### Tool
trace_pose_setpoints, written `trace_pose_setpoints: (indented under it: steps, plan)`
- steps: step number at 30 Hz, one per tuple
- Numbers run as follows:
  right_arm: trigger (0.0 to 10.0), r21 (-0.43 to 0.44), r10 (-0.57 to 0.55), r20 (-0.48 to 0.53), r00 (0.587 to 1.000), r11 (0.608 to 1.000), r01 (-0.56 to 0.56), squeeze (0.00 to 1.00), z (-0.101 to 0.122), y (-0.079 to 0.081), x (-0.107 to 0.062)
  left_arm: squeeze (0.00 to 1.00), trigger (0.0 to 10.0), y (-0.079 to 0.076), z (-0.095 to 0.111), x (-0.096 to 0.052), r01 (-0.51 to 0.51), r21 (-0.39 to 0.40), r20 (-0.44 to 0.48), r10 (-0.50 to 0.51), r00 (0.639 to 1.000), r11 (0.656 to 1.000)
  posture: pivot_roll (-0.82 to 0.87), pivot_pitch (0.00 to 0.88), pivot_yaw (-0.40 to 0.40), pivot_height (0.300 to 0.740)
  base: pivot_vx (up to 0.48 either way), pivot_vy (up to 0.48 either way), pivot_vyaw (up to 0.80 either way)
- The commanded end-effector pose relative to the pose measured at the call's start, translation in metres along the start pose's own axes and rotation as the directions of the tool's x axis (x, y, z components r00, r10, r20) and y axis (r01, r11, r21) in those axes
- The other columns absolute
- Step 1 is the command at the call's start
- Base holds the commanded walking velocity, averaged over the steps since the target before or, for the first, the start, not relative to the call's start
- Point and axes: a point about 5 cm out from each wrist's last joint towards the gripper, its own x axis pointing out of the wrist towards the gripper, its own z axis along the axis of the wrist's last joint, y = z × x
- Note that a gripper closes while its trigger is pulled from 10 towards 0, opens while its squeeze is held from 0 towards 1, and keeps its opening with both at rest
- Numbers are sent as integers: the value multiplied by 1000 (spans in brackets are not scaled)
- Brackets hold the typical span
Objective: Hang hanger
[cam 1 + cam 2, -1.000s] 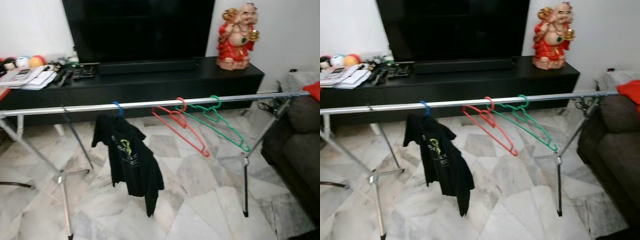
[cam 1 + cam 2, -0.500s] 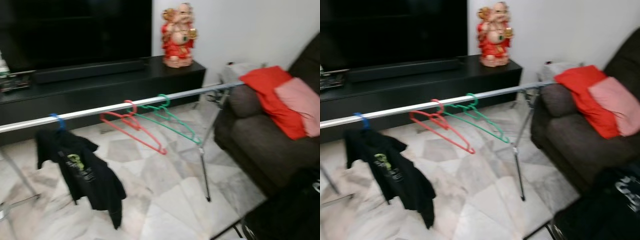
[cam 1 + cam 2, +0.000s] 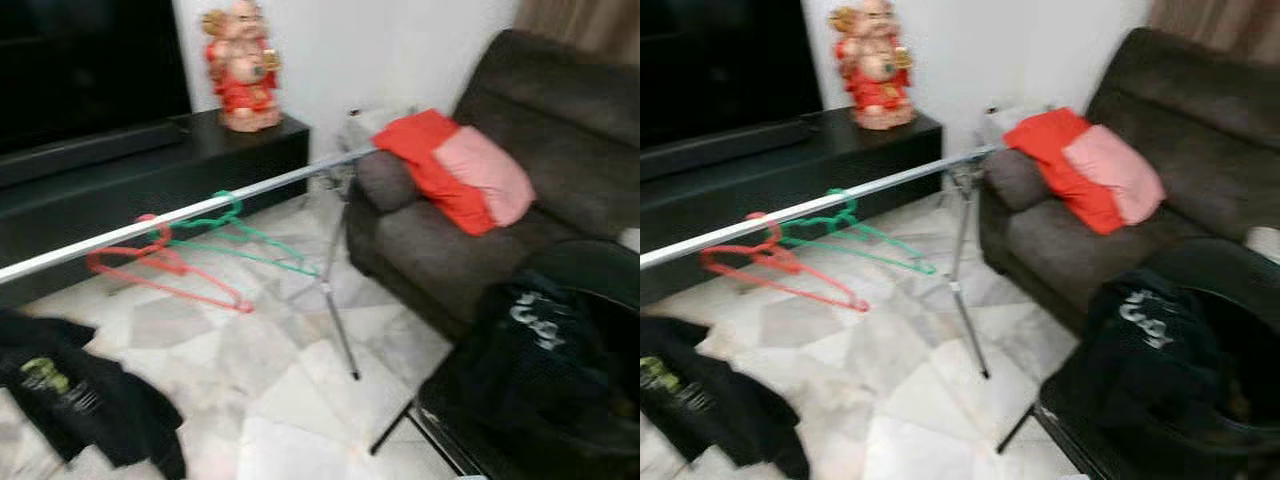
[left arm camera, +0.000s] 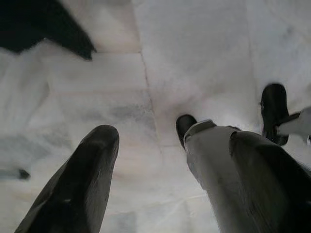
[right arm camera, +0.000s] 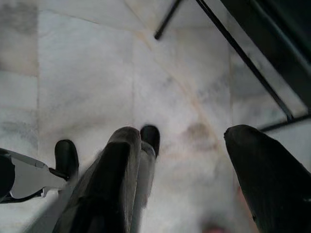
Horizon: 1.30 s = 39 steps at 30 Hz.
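A silver clothes rail (image 3: 200, 208) runs from the left edge toward the sofa. A red hanger (image 3: 165, 268) and a green hanger (image 3: 238, 236) hang empty on it, side by side. A black T-shirt (image 3: 85, 400) with a green print droops at the lower left; what it hangs from is cut off. Another black garment (image 3: 535, 365) with white lettering lies over a dark round basket at the lower right. My left gripper (image 4: 173, 137) and right gripper (image 5: 184, 135) both point down at the marble floor, open and holding nothing.
A dark sofa (image 3: 470, 240) with a red cushion (image 3: 432, 165) and a pink cushion (image 3: 480, 172) stands to the right. One rack leg (image 3: 340, 320) reaches the floor in front of it. A red figurine (image 3: 240, 65) sits on the black TV bench (image 3: 150, 160). My own feet (image 5: 150, 136) show below the grippers.
The camera has swung to the right: the rack and T-shirt slid left in the picture, and the sofa and the basket with the black garment came into view. The things themselves stayed put.
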Motion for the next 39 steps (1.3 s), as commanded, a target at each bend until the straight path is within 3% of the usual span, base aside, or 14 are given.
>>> trace_pose_setpoints:
  steps: [1,16,18,21,24,26,28,29,31,32,33,34,35,39]
  plan:
    - [10000,12,-8,-6,1000,1000,8,0,-1,-3,-1,0,10000,-1,0,0,7,4,-7,-6,1000,1000,47,20,-1,740,0,0,-800]
    - [10000,75,-17,41,999,997,14,0,8,3,2,0,10000,-3,1,1,11,6,-7,-11,1000,1000,42,28,-1,740,0,0,-800]
    - [10000,128,-30,86,996,992,18,0,13,5,2,0,10000,-3,0,1,11,8,-7,-11,1000,1000,41,31,-2,740,0,0,-603]
    - [10000,89,-27,148,989,996,14,0,25,6,2,0,10000,-4,0,1,12,9,-9,-12,1000,1000,38,33,-3,740,0,0,0]
    - [10000,117,-34,243,969,993,6,0,44,4,2,0,10000,-4,-1,0,12,9,-11,-12,1000,1000,32,39,-3,740,0,0,0]
    - [10000,116,-33,377,925,993,-11,0,70,2,-1,0,10000,-4,-2,0,11,10,-14,-11,1000,1000,25,44,-4,740,0,0,0]
    - [10000,110,-32,412,911,994,-15,0,76,2,-3,0,10000,-4,-2,0,11,10,-15,-11,1000,1000,24,45,-5,740,0,0,0]
    - [10000,102,-23,516,856,994,-35,0,93,2,-8,0,10000,-4,-4,0,11,11,-17,-11,1000,1000,21,46,-5,740,0,0,0]
    - [10000,96,-17,589,808,994,-48,0,105,2,-12,0,10000,-4,-4,0,12,13,-19,-12,1000,1000,17,49,-4,740,0,0,0]
    - [10000,86,-10,656,754,994,-61,0,117,4,-18,0,10000,-4,-5,0,13,15,-21,-13,1000,1000,15,48,-4,740,0,0,0]
    - [10000,86,-10,656,754,994,-61,0,117,4,-18,0,10000,-4,-5,0,13,15,-21,-13,1000,1000,15,48,-4,740,0,0,0]
    - [10000,77,-8,702,712,995,-65,0,125,6,-23,0,10000,-4,-6,0,13,16,-22,-13,1000,1000,13,47,-5,740,0,0,0]
    - [10000,73,-9,717,697,995,-62,0,128,7,-25,0,10000,-3,-6,-1,14,16,-22,-13,1000,1000,14,46,-4,740,0,0,0]
    - [10000,100,-58,739,671,995,-23,0,139,4,-27,0,10000,4,-10,-2,10,16,-26,-10,1000,1000,21,44,1,740,0,0,0]
